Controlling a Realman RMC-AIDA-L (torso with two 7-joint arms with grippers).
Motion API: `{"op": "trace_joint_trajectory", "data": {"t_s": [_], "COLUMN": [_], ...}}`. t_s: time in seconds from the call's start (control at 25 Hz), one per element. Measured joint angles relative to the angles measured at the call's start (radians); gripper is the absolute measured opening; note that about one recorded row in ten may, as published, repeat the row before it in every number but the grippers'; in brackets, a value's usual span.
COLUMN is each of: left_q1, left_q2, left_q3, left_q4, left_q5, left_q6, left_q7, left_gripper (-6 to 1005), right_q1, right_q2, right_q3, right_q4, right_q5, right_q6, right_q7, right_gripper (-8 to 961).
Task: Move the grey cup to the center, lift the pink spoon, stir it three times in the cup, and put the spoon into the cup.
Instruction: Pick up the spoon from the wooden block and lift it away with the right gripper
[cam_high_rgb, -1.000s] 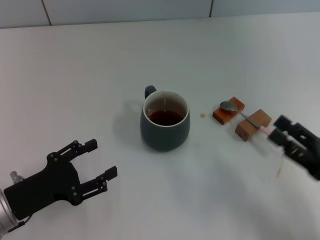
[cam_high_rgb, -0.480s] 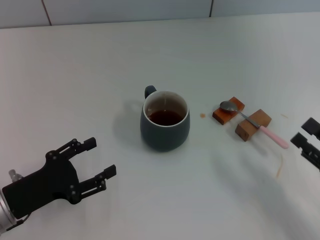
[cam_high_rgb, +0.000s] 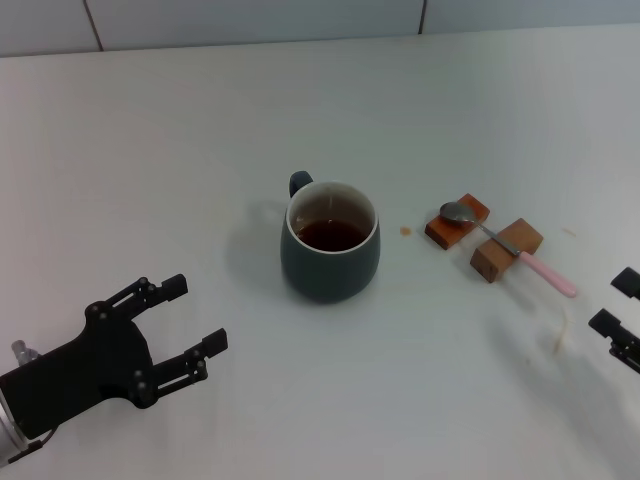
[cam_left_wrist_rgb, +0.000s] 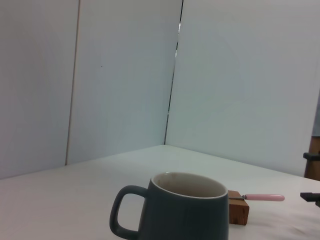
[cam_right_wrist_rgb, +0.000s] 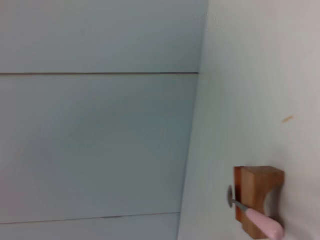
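My left claw (cam_high_rgb: 180, 318) is hovering released over the near-left surface (cam_high_rgb: 150, 150). My right claw (cam_high_rgb: 620, 304) is showing at the right edge, fingers spread, holding nothing. The grey cup (cam_high_rgb: 330, 243) is sitting centrally; the pink spoon (cam_high_rgb: 507, 247) is lying across two wooden blocks (cam_high_rgb: 495, 253) to its right.

A white table (cam_high_rgb: 180, 130) carries the grey cup (cam_high_rgb: 330, 255) at its centre and, to the right, two wooden blocks (cam_high_rgb: 485, 240) supporting the pink spoon (cam_high_rgb: 510, 250).
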Motion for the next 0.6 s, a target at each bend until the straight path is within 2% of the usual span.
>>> {"op": "trace_joint_trajectory", "data": {"t_s": [0.6], "left_q1": [0.000], "left_q2": [-0.003], "left_q3": [-0.011], "left_q4": [-0.001], "left_q5": [-0.001], "left_q6": [0.000], "left_q7": [-0.001], "left_gripper": [814], "right_q1": [0.055], "right_q2": [0.000], "right_q3": [0.001], "right_q4": [0.009], "right_q5": [-0.034], "right_q6": [0.087], "right_q7": [0.009], "right_gripper": [756]}}
